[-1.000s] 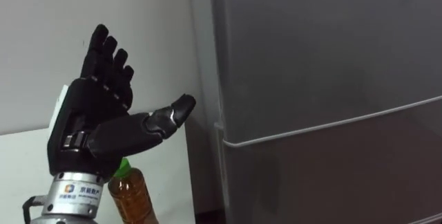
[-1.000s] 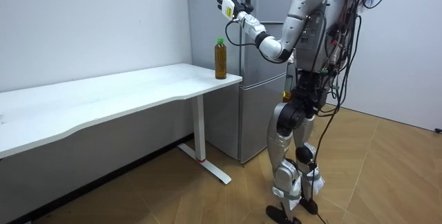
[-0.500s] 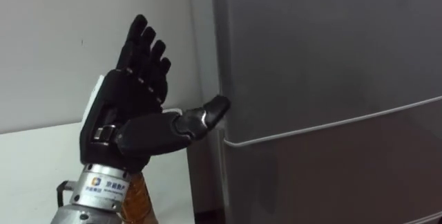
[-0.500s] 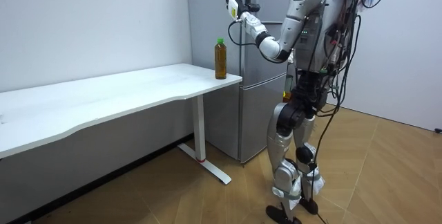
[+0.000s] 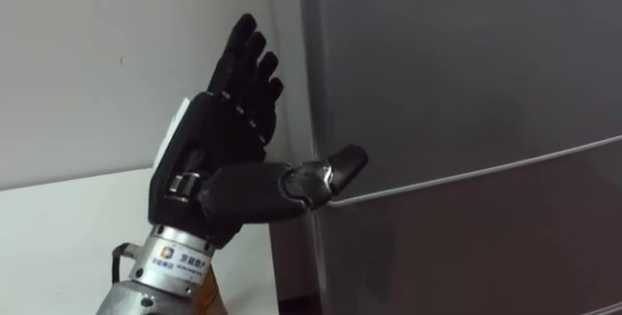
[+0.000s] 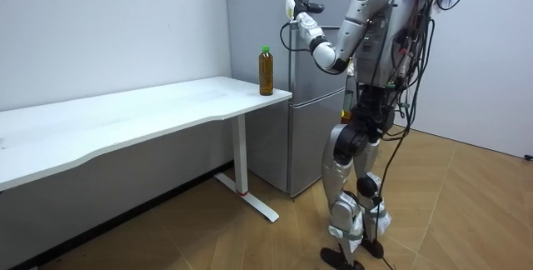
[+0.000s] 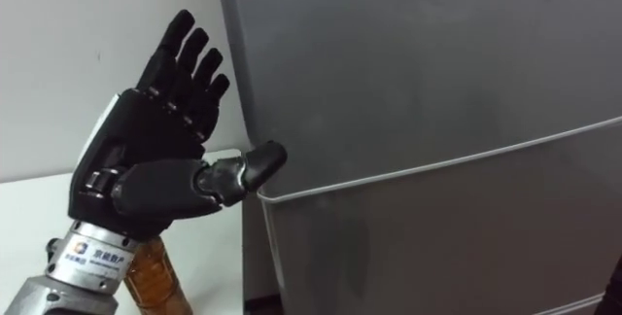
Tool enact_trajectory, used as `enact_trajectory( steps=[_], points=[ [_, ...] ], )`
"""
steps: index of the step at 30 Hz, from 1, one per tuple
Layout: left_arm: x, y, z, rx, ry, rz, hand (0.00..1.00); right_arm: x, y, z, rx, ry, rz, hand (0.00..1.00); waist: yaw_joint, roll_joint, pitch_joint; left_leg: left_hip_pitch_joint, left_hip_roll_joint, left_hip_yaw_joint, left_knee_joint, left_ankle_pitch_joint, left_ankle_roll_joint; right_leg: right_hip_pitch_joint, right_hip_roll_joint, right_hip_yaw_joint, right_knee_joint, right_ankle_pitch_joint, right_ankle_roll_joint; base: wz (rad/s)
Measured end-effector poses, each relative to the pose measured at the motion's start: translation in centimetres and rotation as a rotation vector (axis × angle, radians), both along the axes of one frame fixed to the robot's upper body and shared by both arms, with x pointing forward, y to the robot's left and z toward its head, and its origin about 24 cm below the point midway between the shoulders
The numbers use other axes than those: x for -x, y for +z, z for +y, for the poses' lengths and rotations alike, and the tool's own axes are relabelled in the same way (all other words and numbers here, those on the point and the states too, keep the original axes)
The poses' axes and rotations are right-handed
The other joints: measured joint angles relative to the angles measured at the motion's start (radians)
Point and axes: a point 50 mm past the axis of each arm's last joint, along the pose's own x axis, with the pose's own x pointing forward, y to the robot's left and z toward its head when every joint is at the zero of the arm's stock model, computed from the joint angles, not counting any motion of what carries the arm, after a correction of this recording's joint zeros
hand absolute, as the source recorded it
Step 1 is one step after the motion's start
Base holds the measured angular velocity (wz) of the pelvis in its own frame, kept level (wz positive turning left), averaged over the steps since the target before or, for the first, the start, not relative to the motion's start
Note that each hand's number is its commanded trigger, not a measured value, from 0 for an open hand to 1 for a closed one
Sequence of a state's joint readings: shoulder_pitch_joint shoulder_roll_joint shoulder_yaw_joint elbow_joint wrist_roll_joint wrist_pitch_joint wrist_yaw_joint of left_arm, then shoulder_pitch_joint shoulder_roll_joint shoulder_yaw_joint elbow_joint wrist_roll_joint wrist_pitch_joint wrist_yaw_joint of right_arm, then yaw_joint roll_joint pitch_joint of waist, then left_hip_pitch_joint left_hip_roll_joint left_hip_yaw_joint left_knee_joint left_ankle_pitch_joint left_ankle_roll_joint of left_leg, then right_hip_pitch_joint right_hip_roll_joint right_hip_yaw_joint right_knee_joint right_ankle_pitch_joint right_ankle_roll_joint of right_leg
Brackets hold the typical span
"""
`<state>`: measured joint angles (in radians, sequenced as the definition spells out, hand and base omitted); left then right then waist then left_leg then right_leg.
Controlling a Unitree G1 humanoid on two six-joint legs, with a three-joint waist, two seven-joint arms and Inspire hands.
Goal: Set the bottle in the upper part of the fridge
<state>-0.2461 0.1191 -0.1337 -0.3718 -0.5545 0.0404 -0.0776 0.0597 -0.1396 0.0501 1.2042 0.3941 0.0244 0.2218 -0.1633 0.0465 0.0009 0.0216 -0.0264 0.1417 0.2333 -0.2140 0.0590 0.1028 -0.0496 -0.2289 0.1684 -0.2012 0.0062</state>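
In front of the robot stands a grey three-door fridge (image 5: 466, 82), all doors closed, the seam between the upper door (image 5: 457, 52) and the middle door (image 5: 466, 247) running across at about the height of the raised hand. To the robot's left, its end just beside the fridge's side, is a long white table (image 6: 150, 107). On the table's corner nearest the fridge stands the bottle (image 7: 151, 274), upright, amber with a green cap, not in any hand.

The left hand (image 5: 219, 150) is up at the upper door's left edge, spread wide: fingers straight and pointing upward, thumb stuck out to the right across the edge just above the seam. It has hold of nothing. Whether the thumb tip touches the door cannot be told.

The judgement that matters: the door edge lies directly to the right of the palm and runs vertically, so the fingers would have to hook round it. The bottle is below the wrist, on the same arm's side.
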Motion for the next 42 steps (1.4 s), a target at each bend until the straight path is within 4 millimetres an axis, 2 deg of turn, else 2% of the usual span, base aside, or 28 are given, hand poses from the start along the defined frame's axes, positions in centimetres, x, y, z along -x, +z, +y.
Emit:
enact_trajectory(
  steps=[8, 13, 14, 15, 16, 18, 19, 25, 28, 31, 33, 37, 41, 42],
  points=[
    [0.2, -0.2, -1.0, -0.006, -0.051, 0.004, 0.00, -0.1, 0.0, -0.1, 0.004, 0.006, 0.002, 0.00, 0.000, 0.002, 0.0013, 0.004, 0.000, 0.002, -0.004, 0.001, 0.001, 0.002, 0.000, 0.003, -0.001, 0.000, 0.000, 0.00],
    [0.2, -0.2, -1.2, -0.004, -0.061, 0.000, 0.00, -0.1, 0.0, -0.2, 0.005, 0.005, 0.004, 0.00, 0.000, 0.006, 0.0057, 0.004, -0.001, -0.006, -0.004, 0.001, 0.001, -0.001, 0.000, 0.000, -0.005, 0.000, 0.001, 0.02],
    [0.2, -0.2, -1.2, -0.004, -0.062, 0.000, 0.20, -0.1, 0.0, -0.2, 0.005, 0.005, 0.005, 0.00, 0.000, 0.006, 0.0057, 0.004, -0.001, -0.006, -0.004, 0.001, 0.001, 0.000, 0.001, -0.001, -0.007, 0.000, 0.001, 0.03],
    [0.3, -0.1, -1.3, -0.012, -0.062, -0.004, 0.52, -0.1, 0.0, -0.2, 0.005, 0.007, 0.005, 0.00, -0.001, 0.006, 0.0056, 0.002, -0.001, -0.006, -0.005, 0.001, 0.001, 0.000, 0.001, -0.002, -0.015, 0.000, 0.001, 0.05],
    [0.3, -0.1, -1.5, -0.025, -0.066, -0.010, 0.60, -0.1, 0.0, -0.2, 0.004, 0.007, 0.005, 0.00, -0.001, 0.006, 0.0053, -0.001, -0.001, -0.006, -0.004, 0.001, 0.001, 0.000, 0.001, -0.004, -0.015, 0.000, 0.001, 0.06],
    [0.4, -0.2, -1.8, -0.044, -0.081, -0.015, 0.95, -0.1, 0.0, -0.2, 0.003, 0.007, 0.005, 0.00, -0.001, 0.006, 0.0052, -0.003, -0.001, -0.004, -0.004, 0.001, 0.001, -0.001, 0.001, -0.007, -0.015, 0.001, 0.002, 0.05],
    [0.5, -0.3, -2.0, -0.055, -0.084, -0.018, 1.00, -0.1, 0.0, -0.2, 0.002, 0.009, 0.004, 0.00, 0.000, 0.006, 0.0052, -0.006, -0.002, -0.004, -0.003, 0.001, 0.001, -0.003, 0.000, -0.007, -0.015, 0.001, 0.002, 0.00],
    [0.4, -0.1, -1.6, -0.055, -0.055, -0.025, 1.00, -0.2, 0.1, -0.2, -0.003, 0.019, 0.000, 0.00, 0.003, 0.009, 0.0036, -0.014, -0.002, -0.006, -0.001, 0.001, 0.001, -0.006, -0.001, -0.014, -0.016, 0.001, 0.002, 0.03],
    [0.5, -0.3, -2.3, -0.032, -0.085, -0.009, 1.00, -0.4, 0.1, -0.1, -0.003, 0.021, -0.003, 0.00, 0.005, 0.008, 0.0064, -0.015, -0.003, -0.003, -0.001, 0.001, 0.001, -0.006, -0.002, -0.018, -0.015, 0.001, 0.002, 0.09],
    [0.4, -0.3, -2.1, -0.036, -0.066, -0.011, 1.00, -0.5, 0.1, -0.2, -0.002, 0.022, -0.005, 0.00, 0.003, 0.014, 0.0088, -0.016, -0.002, -0.004, -0.002, 0.001, 0.001, -0.006, -0.001, -0.018, -0.014, 0.001, 0.002, 0.00],
    [0.3, -0.3, -1.9, -0.037, -0.061, -0.011, 0.94, -0.5, 0.1, -0.4, 0.002, 0.021, -0.004, 0.00, 0.004, 0.020, 0.0109, -0.016, -0.001, -0.004, -0.003, 0.000, 0.001, -0.006, 0.000, -0.020, -0.014, 0.001, 0.002, 0.05],
    [0.3, -0.3, -2.0, -0.035, -0.062, -0.007, 0.74, -0.5, 0.1, -0.4, 0.001, 0.022, -0.005, 0.00, 0.004, 0.022, 0.0099, -0.017, -0.002, -0.003, -0.003, 0.000, 0.001, -0.007, -0.001, -0.021, -0.014, 0.001, 0.002, 0.01],
    [0.3, -0.2, -2.0, -0.032, -0.064, -0.009, 0.65, -0.5, 0.1, -0.4, -0.004, 0.024, -0.006, 0.00, 0.003, 0.025, 0.0072, -0.017, -0.002, -0.002, -0.002, 0.001, 0.001, -0.006, -0.002, -0.020, -0.014, 0.001, 0.002, 0.00],
    [0.4, -0.2, -2.0, -0.030, -0.066, -0.012, 0.55, -0.5, 0.1, -0.4, -0.004, 0.024, -0.006, 0.00, 0.003, 0.025, 0.0070, -0.017, -0.002, -0.001, -0.001, 0.001, 0.002, -0.006, -0.002, -0.019, -0.014, 0.001, 0.002, 0.00]
  ],
)
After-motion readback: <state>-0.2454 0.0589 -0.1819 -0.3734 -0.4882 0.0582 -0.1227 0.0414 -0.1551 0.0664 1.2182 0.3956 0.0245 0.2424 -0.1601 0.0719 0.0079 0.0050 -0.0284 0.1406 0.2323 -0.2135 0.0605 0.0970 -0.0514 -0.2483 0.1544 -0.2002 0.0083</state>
